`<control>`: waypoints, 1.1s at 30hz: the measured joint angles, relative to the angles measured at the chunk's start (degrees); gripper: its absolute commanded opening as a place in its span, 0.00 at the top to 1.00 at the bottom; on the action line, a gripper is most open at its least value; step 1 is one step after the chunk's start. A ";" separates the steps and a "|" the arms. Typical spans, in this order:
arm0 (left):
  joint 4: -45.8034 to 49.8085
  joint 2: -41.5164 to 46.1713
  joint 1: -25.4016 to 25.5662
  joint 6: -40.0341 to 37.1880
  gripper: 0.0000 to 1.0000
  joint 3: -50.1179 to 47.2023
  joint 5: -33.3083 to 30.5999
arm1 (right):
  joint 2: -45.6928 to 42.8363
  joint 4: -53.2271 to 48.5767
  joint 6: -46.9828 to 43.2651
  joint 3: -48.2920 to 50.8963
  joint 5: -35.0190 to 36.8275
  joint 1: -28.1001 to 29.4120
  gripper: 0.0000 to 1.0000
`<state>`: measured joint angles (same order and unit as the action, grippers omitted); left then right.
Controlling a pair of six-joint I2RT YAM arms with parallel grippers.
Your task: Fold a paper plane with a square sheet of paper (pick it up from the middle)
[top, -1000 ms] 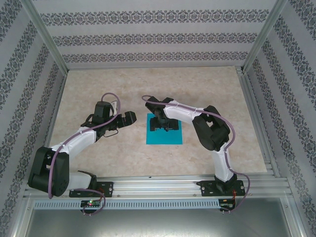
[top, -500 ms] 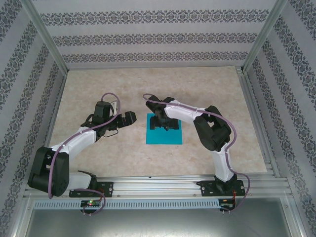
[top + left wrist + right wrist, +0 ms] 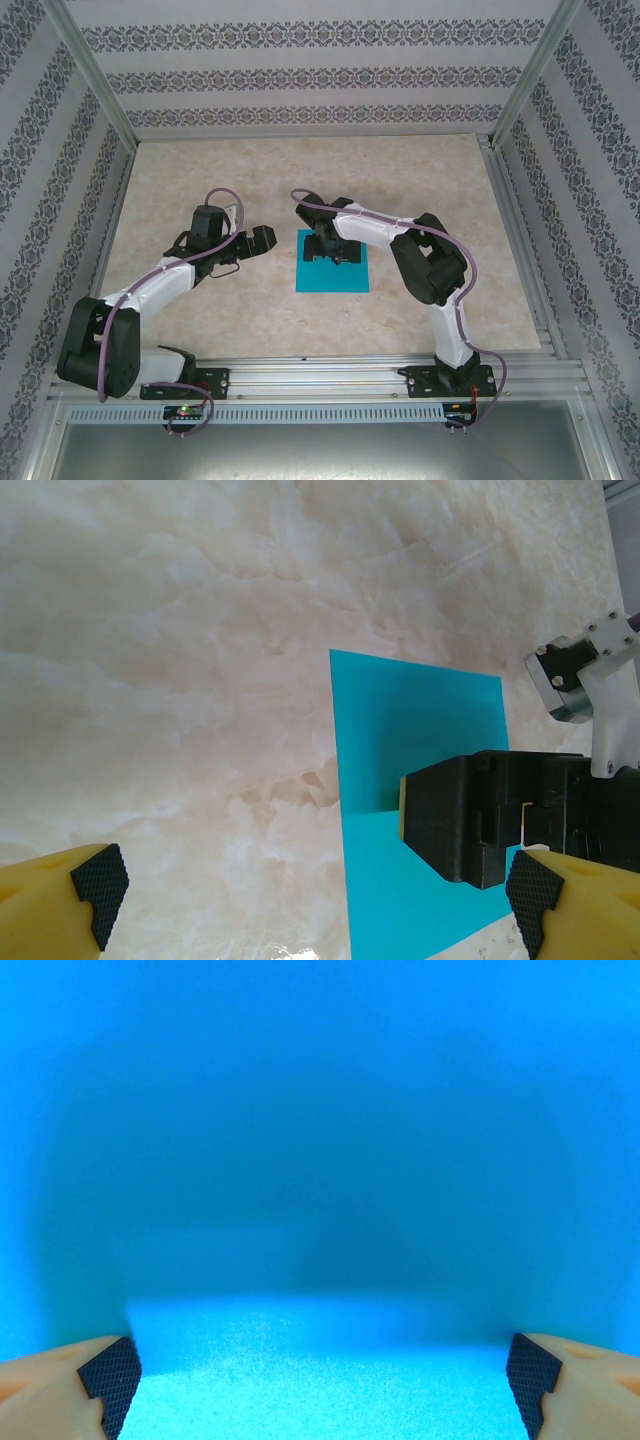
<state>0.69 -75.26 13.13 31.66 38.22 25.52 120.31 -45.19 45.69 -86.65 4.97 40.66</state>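
Square sheet of paper (image 3: 335, 278) flat, side edges clear, right fingers (image 3: 570, 1390) spread above

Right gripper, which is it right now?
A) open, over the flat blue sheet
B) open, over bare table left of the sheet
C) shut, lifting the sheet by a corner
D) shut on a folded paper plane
A: the right gripper has its jaws spread wide above the square sheet of paper, which lies flat and unfolded on the table.
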 measured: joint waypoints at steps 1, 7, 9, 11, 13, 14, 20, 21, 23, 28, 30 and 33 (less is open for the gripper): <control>0.00 0.00 0.00 -0.11 0.00 0.00 -0.02 | 0.00 0.02 -0.02 0.07 -0.02 0.00 0.04; 0.15 0.00 0.00 -0.11 0.00 0.00 -0.02 | -0.17 0.81 -0.22 0.48 -0.11 0.00 0.08; 0.17 0.00 0.00 -0.13 0.00 0.00 -0.02 | -0.20 0.96 -0.46 0.48 -0.11 0.00 0.10; 0.17 0.00 0.00 -0.13 0.00 0.00 -0.02 | -0.20 1.11 -0.63 0.48 -0.15 -0.02 0.11; 0.17 0.02 0.00 -0.13 0.00 0.00 -0.02 | -0.26 1.16 -0.79 0.48 -0.15 -0.02 0.13; 0.17 0.02 0.00 -0.13 0.00 0.00 -0.02 | -0.28 1.25 -0.98 0.48 -0.20 -0.02 0.15; 0.17 0.02 0.00 -0.11 0.00 0.00 -0.02 | -0.50 1.31 -2.49 0.48 -0.33 -0.04 0.30; 0.17 0.02 0.00 -0.13 0.00 0.00 -0.02 | -0.52 1.31 -2.82 0.48 -0.33 -0.04 0.35; 0.17 0.02 0.00 -0.13 0.00 0.00 -0.02 | -0.61 1.31 -3.52 0.48 -0.39 -0.04 0.43; 0.17 0.02 0.00 -0.13 0.00 0.00 -0.04 | -1.86 1.36 -4.87 0.59 -1.46 -0.09 0.59; 0.20 0.02 0.00 -0.13 0.00 0.00 -0.04 | -3.28 1.73 -5.27 0.96 -2.32 -0.33 0.62; 0.20 0.02 0.00 -0.11 0.00 0.00 -0.04 | -6.67 4.33 -5.40 2.89 -5.51 -1.16 0.67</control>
<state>0.89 -75.24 13.13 31.55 38.22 25.47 113.65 -40.86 40.29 -83.77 -0.54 39.51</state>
